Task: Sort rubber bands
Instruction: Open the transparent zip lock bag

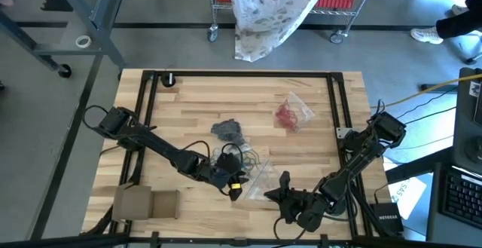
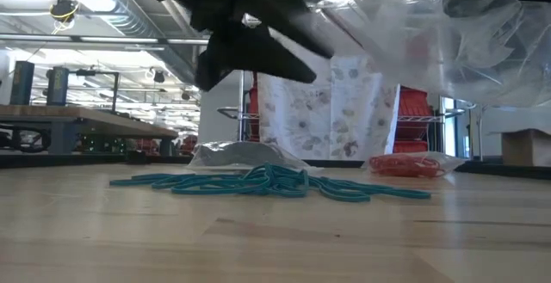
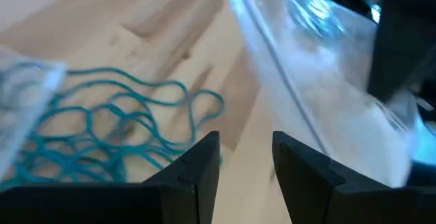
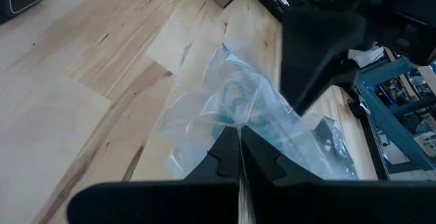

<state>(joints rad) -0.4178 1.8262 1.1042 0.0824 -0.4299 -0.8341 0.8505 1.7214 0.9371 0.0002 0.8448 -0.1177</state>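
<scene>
A tangle of teal rubber bands [image 1: 242, 157] [image 2: 275, 182] [image 3: 102, 129] lies on the wooden table, near its middle. Red bands fill a clear bag [image 1: 290, 114] [image 2: 405, 164] at the far right, and dark grey bands lie in another bag [image 1: 228, 131]. My right gripper [image 1: 282, 184] [image 4: 240, 134] is shut on a third clear bag [image 1: 260, 176] [image 2: 448, 33] [image 4: 231, 108]. My left gripper [image 1: 235, 189] [image 3: 246, 146] hovers open between the teal bands and this bag, with nothing between its fingers. My right gripper pinches an edge of the clear bag [image 4: 238, 125] between its two fingers, coming in slanting down from the table's near right. The bag reaches out ahead of the fingers toward the left gripper. In the low view it hangs above the tabletop, crumpled and slack.
A flat cardboard box [image 1: 147, 201] lies at the near left. A black metal frame [image 1: 241, 75] borders the table. Bare wood shows at the far left and near the front of the table.
</scene>
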